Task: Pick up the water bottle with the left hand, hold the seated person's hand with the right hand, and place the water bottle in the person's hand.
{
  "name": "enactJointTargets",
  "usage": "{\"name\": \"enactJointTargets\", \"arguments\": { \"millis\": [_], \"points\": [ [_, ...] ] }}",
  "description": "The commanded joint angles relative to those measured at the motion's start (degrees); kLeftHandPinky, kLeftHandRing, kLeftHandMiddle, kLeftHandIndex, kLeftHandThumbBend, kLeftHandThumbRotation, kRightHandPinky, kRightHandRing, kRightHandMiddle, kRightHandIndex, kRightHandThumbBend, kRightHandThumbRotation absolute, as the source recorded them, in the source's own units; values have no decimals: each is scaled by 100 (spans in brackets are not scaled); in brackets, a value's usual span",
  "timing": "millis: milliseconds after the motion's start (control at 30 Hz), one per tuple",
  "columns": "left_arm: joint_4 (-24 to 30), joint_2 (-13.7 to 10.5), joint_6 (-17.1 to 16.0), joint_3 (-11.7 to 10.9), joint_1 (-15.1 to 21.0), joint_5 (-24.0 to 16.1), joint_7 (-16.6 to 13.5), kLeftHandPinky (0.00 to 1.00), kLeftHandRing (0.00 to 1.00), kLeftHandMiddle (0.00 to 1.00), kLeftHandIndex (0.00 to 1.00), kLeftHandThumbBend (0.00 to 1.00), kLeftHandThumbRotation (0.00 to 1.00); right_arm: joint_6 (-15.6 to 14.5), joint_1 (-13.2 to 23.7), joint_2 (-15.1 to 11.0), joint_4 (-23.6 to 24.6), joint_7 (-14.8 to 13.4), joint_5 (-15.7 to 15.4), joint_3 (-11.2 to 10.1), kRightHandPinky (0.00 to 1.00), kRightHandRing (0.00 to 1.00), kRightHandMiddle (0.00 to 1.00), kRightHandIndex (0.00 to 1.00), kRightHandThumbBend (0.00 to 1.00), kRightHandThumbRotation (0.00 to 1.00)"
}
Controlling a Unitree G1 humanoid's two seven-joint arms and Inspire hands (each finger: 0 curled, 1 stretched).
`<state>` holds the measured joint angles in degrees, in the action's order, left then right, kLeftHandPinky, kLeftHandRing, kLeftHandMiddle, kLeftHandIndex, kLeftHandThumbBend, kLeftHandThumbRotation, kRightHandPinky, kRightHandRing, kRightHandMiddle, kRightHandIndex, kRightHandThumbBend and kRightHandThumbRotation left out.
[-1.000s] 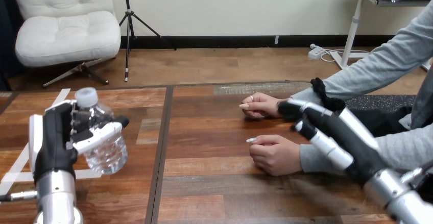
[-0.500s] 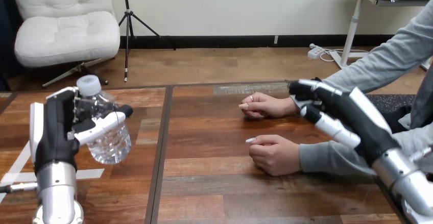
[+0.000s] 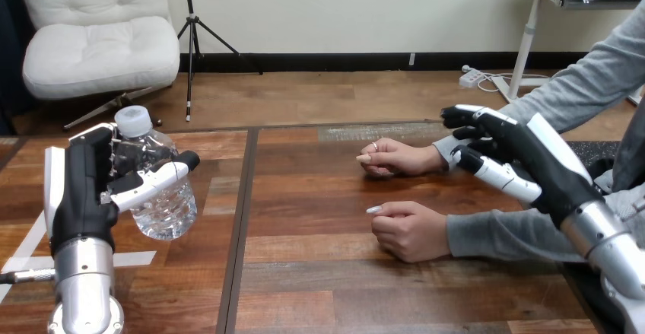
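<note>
I'm looking down on a wooden table [image 3: 327, 273] of reddish-brown planks. A dark seam [image 3: 242, 227] runs from 12 to 6 o'clock a little left of centre. A paler, worn patch [image 3: 365, 131] sits at the far edge near 12 o'clock, and strips of white tape [image 3: 23, 252] cross the boards down at 8 o'clock.

The one container is the water bottle [image 3: 163, 205], clear crinkled plastic with a white cap [image 3: 132, 121]. It is at about 9 o'clock, leaning so the cap points toward 11. I can't judge how much is inside it. My left hand [image 3: 80, 189] is wrapped round it: the fingers curl behind the upper body and the thumb [image 3: 156, 178] lies across the front. The base looks clear of the wood, though I can't say so for certain.

The person's two hands rest on the table right of centre, both loosely curled, with grey sleeves running off toward 3 o'clock. The farther hand [image 3: 392, 157] lies at about 3 o'clock from centre, and the nearer hand [image 3: 411, 230] at about 4 o'clock.

My right hand [image 3: 532, 155] is at 3 o'clock, over the sleeve just behind the wrist of the farther hand. Its fingers [image 3: 464, 113] are loosely bent and spread from the thumb, and it grips nothing. I cannot tell whether it touches the sleeve. The bottle is well apart from both of the person's hands.
</note>
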<state>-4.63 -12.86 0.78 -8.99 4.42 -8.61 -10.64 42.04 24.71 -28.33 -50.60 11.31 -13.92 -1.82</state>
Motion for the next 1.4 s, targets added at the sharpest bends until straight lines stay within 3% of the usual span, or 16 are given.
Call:
{"name": "enactJointTargets", "arguments": {
  "millis": [0,300,800,1100,1367],
  "points": [
    [468,-42,-90,-4,369,-34,11,33,38,41,43,71,0,156,679,-252,-316,-228,-212,132,76,82,83,85,100,95],
    [516,-29,-115,-25,339,18,63,33,38,41,43,70,0,228,928,-398,-704,-499,-667,422,76,83,85,85,100,91],
    [726,-6,-55,-48,240,29,133,33,38,41,42,70,0,19,1323,-607,-1086,-891,-1543,1045,73,83,87,86,100,83],
    [829,-1,-2,-59,193,17,152,33,38,42,43,70,0,6,1536,-657,-1250,-858,-1744,1288,74,83,86,85,100,74],
    [814,-19,-58,-67,167,17,180,32,38,41,43,70,0,-211,1711,-686,-1342,-728,-1886,1477,78,85,85,85,100,66]
  ]
}}
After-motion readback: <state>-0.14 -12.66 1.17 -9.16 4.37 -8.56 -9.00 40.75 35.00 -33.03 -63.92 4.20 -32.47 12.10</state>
